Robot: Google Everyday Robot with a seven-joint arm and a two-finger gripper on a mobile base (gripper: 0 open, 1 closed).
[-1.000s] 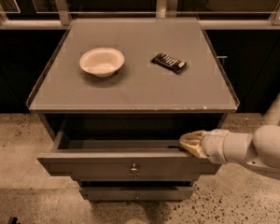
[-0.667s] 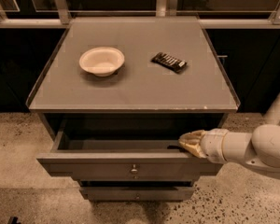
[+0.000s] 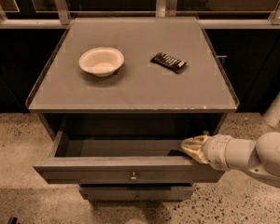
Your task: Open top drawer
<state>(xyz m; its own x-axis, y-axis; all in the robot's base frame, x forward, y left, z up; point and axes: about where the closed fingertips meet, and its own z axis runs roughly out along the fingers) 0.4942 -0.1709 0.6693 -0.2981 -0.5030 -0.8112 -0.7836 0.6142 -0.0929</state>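
Observation:
The top drawer (image 3: 98, 171) of a grey cabinet stands pulled out toward me, its grey box interior showing. A small round metal knob (image 3: 133, 176) sits at the centre of its front. My gripper (image 3: 190, 148) comes in from the right on a white arm (image 3: 256, 157). It rests on the top edge of the drawer front near its right end, reaching slightly into the drawer.
A white bowl (image 3: 101, 60) and a dark snack bar (image 3: 168, 62) lie on the cabinet top (image 3: 130, 85). A narrower lower drawer front (image 3: 135, 192) shows beneath. Dark cabinets and a rail stand behind. Speckled floor surrounds the cabinet.

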